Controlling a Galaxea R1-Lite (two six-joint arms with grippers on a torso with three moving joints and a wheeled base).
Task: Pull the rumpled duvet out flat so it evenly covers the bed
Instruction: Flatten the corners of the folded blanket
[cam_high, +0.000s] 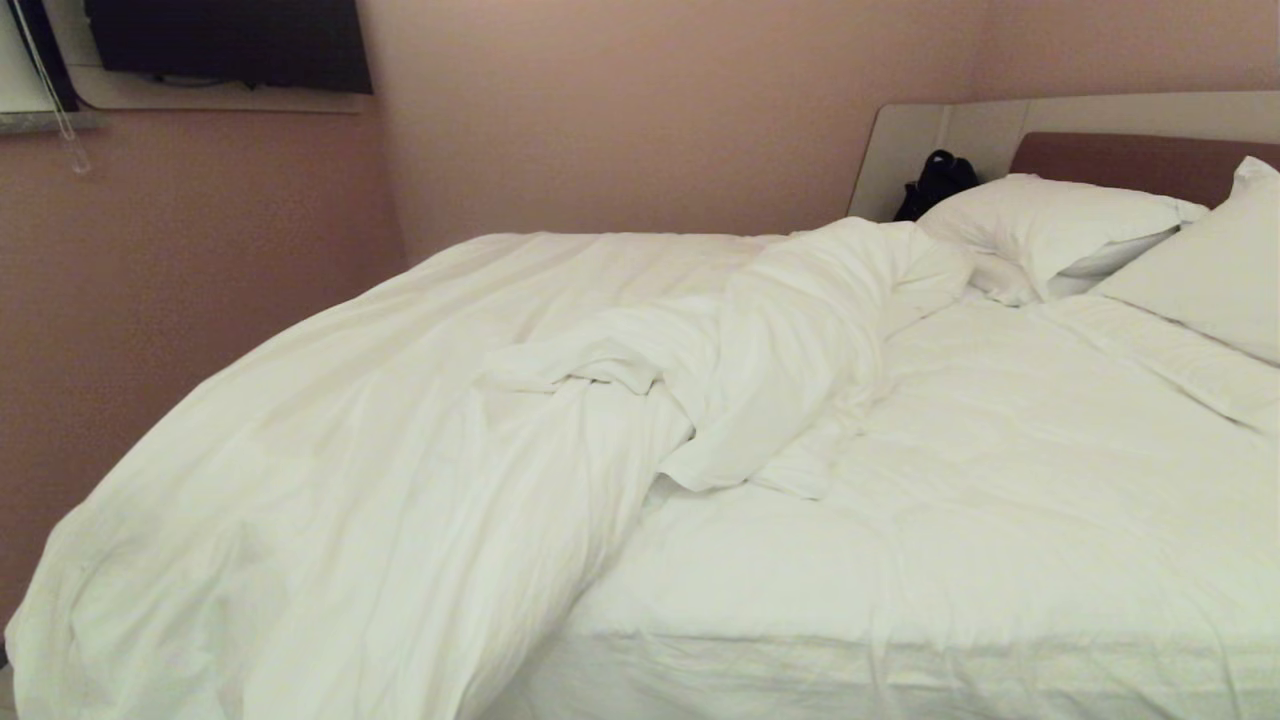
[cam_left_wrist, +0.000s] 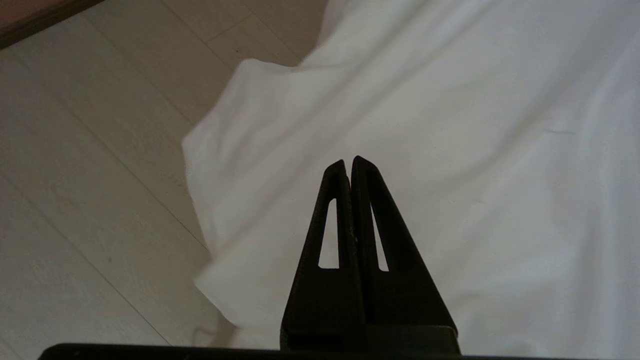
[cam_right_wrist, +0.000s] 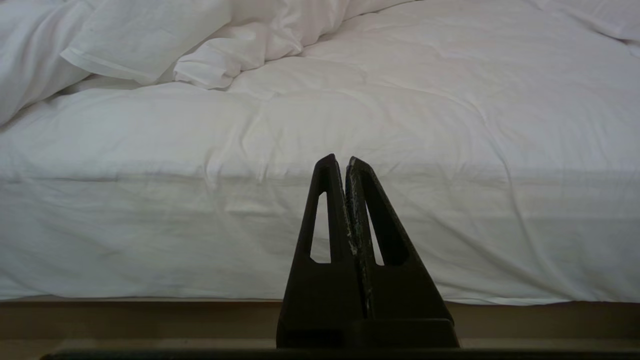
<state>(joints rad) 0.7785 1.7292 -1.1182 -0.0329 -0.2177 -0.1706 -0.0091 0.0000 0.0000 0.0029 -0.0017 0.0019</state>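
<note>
White and puffy, the duvet (cam_high: 400, 440) is lying bunched over the robot's left half of the bed (cam_high: 1000, 560), its folded-back edge running in a rumpled ridge from the pillows (cam_high: 1050, 225) down toward the near side, and its loose end is spilling over the bed's left edge toward the floor.

In the head view neither arm is showing. Seen from its own wrist camera, the left gripper (cam_left_wrist: 348, 161) is pointing down over the hanging part of the duvet, its two black fingers pressed together with nothing between them, and the cloth lying beyond its tips. A corner of the duvet is drooping over the pale plank floor (cam_left_wrist: 90, 165), which is lying bare beside it up to a dark skirting strip.

From the other wrist camera, the right gripper (cam_right_wrist: 340, 161) is sitting low in front of the bed's near side, fingers also pressed together and gripping nothing. Ahead of it the uncovered sheet (cam_right_wrist: 425, 115) is stretching open across the mattress, wrinkled along the side, with the low base (cam_right_wrist: 150, 315) showing beneath.
</note>
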